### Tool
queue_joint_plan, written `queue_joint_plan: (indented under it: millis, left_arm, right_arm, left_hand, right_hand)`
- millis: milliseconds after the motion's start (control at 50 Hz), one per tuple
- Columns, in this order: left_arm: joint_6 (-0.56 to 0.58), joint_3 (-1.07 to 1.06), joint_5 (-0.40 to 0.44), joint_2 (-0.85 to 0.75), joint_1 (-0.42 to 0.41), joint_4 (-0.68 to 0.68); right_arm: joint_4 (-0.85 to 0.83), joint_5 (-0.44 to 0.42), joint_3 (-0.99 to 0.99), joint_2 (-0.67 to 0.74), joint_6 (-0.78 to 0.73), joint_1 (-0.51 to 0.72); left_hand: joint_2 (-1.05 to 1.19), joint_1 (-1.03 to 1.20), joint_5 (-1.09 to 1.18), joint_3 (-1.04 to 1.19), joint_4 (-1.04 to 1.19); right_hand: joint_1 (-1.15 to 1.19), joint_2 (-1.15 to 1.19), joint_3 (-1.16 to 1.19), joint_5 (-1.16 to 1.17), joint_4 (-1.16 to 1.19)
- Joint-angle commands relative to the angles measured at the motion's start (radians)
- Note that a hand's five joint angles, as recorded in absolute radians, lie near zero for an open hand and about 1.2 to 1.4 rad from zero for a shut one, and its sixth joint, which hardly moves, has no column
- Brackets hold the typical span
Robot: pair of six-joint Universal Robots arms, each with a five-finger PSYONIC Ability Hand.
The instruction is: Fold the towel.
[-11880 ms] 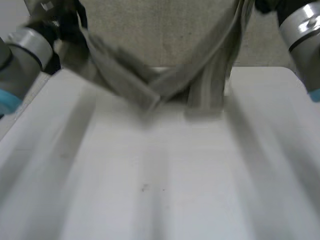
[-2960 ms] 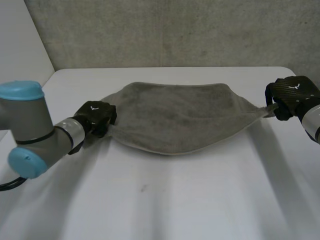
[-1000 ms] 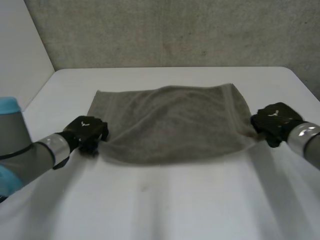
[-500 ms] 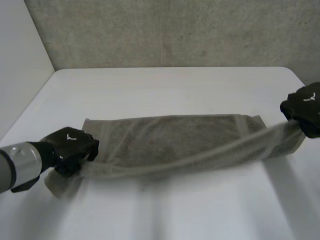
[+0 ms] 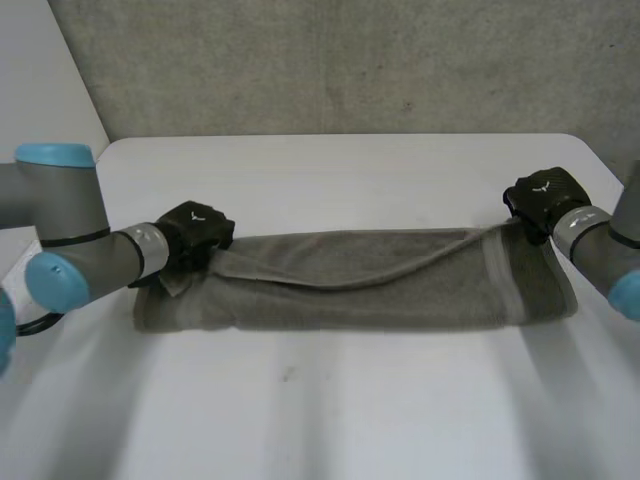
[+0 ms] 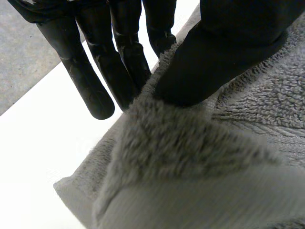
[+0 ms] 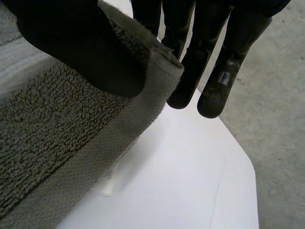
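A grey towel (image 5: 360, 285) lies folded into a long strip across the white table (image 5: 330, 410). My left hand (image 5: 194, 232) is at the towel's left end, pinching the top layer's corner. In the left wrist view the thumb (image 6: 224, 52) presses the towel (image 6: 200, 162) against straight fingers (image 6: 95, 71). My right hand (image 5: 541, 200) holds the far right corner. The right wrist view has its thumb (image 7: 81, 52) on top of the towel's hemmed edge (image 7: 119, 129) with the fingers (image 7: 209, 62) under it. Between the hands the top layer sags and lies loose.
A rough grey wall (image 5: 340, 65) stands behind the table's far edge. The table's right corner (image 5: 585, 145) is close to my right hand. Bare white tabletop lies in front of the towel and behind it.
Both hands have carried the towel's near edge away from me, over the rest of it, to its far edge. The towel has gone from a wider sheet to a narrow folded strip.
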Motion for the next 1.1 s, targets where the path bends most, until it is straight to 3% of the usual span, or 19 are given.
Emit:
queue_joint_plan:
  millis: [20,380,400,420,440,460,500,740,940,1100]
  left_arm:
    - [-0.008,0.125,-0.041,-0.093,-0.001,-0.006]
    - [-0.015,0.206,-0.068,-0.142,-0.002,-0.003]
    - [-0.016,0.205,-0.066,-0.141,-0.002,-0.003]
    - [-0.016,0.205,-0.066,-0.141,-0.002,-0.003]
    - [-0.016,0.202,-0.068,-0.138,-0.005,-0.003]
    - [-0.016,0.202,-0.066,-0.133,-0.011,0.0]
    - [-0.013,0.2,-0.066,-0.129,-0.02,0.001]
    - [-0.036,0.156,-0.069,0.039,-0.036,-0.006]
    - [-0.096,-0.155,-0.065,0.336,-0.013,0.008]
    - [-0.1,-0.396,-0.068,0.46,-0.007,0.092]
  right_arm:
    - [-0.003,0.078,-0.089,0.069,-0.004,0.016]
    - [-0.004,0.112,-0.187,0.146,-0.007,0.024]
    - [0.0,0.115,-0.2,0.152,-0.007,0.024]
    - [0.0,0.115,-0.2,0.152,-0.007,0.024]
    - [0.008,0.118,-0.212,0.154,-0.004,0.024]
    - [0.01,0.121,-0.218,0.152,-0.001,0.025]
    - [0.01,0.123,-0.221,0.143,0.008,0.027]
    - [0.003,0.098,-0.18,-0.029,0.161,0.004]
    - [0.016,-0.01,0.123,-0.277,0.161,-0.053]
    - [0.011,-0.086,0.37,-0.365,0.131,-0.079]
  left_hand:
    - [0.178,0.224,0.19,0.179,0.179]
    - [0.178,0.224,0.19,0.179,0.179]
    - [0.007,0.053,0.019,0.008,0.007]
    - [0.005,0.051,0.018,0.006,0.006]
    - [-0.896,-0.85,-0.883,-0.895,-0.895]
    - [-0.94,-0.894,-0.927,-0.938,-0.939]
    - [-1.044,-0.998,-1.031,-1.042,-1.043]
    - [-1.044,-0.998,-1.031,-1.042,-1.043]
    - [-1.044,-0.998,-1.031,-1.042,-1.043]
    - [-1.044,-0.998,-1.031,-1.042,-1.043]
  right_hand:
    - [0.003,0.184,0.182,0.187,0.179]
    - [0.003,0.184,0.182,0.187,0.179]
    - [-0.179,0.002,-0.001,0.005,-0.003]
    - [-0.181,0.0,-0.002,0.003,-0.005]
    - [-1.047,-0.866,-0.869,-0.863,-0.871]
    - [-1.219,-1.038,-1.04,-1.035,-1.043]
    - [-1.219,-1.038,-1.04,-1.035,-1.043]
    - [-1.219,-1.038,-1.04,-1.035,-1.043]
    - [-1.219,-1.038,-1.04,-1.035,-1.043]
    - [-1.1,-0.92,-0.922,-0.917,-0.924]
